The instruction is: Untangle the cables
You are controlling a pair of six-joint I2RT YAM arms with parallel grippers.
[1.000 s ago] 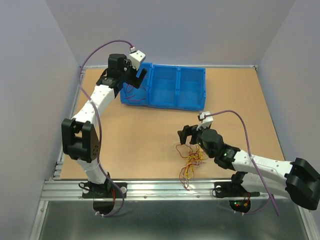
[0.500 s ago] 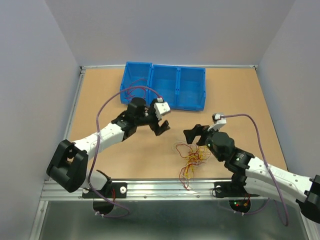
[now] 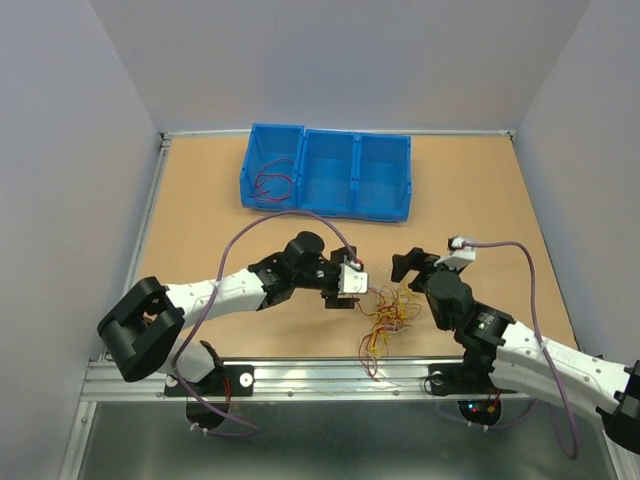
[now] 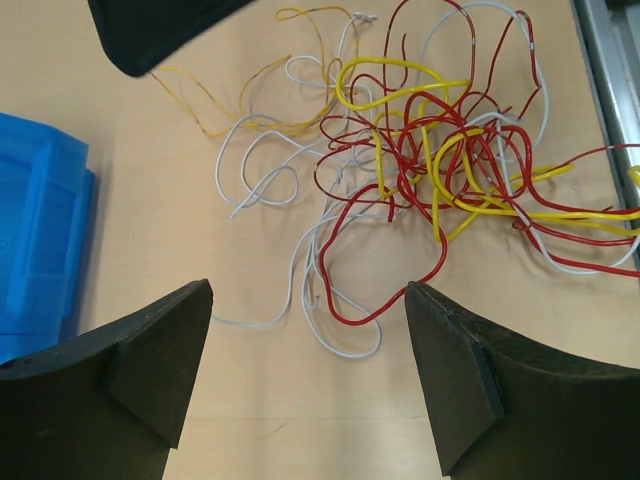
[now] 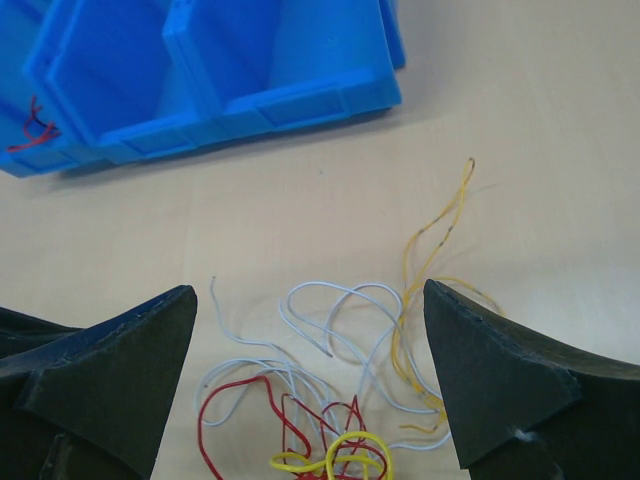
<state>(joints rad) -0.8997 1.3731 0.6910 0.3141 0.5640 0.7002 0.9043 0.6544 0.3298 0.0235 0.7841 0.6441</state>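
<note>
The cables (image 3: 388, 315) lie as a tangle of thin red, yellow and white wires on the wooden table near its front edge. My left gripper (image 3: 347, 287) hangs open just left of the tangle. In the left wrist view a white loop and a red loop lie on the table between the fingertips of the left gripper (image 4: 308, 290), with the dense knot of cables (image 4: 440, 150) beyond. My right gripper (image 3: 412, 265) stands open just behind and right of the pile. From the right wrist, the right gripper (image 5: 309, 290) spans loose white, red and yellow cables (image 5: 345, 440) without touching them.
A blue three-compartment bin (image 3: 325, 170) stands at the back of the table, with a red wire (image 3: 270, 185) in its left compartment. An aluminium rail (image 3: 320, 375) runs along the near edge, close to the tangle. Grey walls enclose the table.
My left arm swung from the blue bin down across the table to the left side of the tangle. My right gripper shifted a little to the right. The pile has not moved.
</note>
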